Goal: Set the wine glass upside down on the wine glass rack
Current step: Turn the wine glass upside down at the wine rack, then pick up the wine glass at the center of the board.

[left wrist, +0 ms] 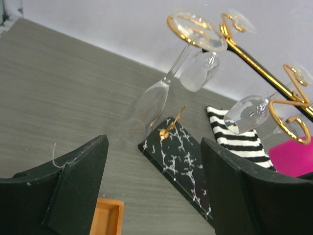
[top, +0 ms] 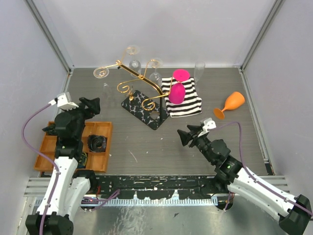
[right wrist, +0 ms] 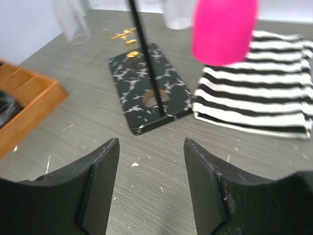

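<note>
The wine glass rack (top: pixel 142 106) is a gold scroll-hook stand on a black marbled base, at centre back. Clear glasses (top: pixel 135 65) hang from it bowl-down; they also show in the left wrist view (left wrist: pixel 198 73). A pink wine glass (top: pixel 177 92) is upside down over the striped cloth (top: pixel 190 104); I cannot tell whether it hangs or stands. An orange wine glass (top: pixel 230 105) lies on its side at the right. My left gripper (top: pixel 93 104) is open and empty left of the rack. My right gripper (top: pixel 185 135) is open and empty in front of the rack.
A clear glass (top: pixel 199 71) stands at the back beside the cloth. An orange wooden tray (top: pixel 49 147) holding a dark object lies under my left arm. Grey walls close the table at the back and both sides. The rack base (right wrist: pixel 146 88) lies just ahead of my right fingers.
</note>
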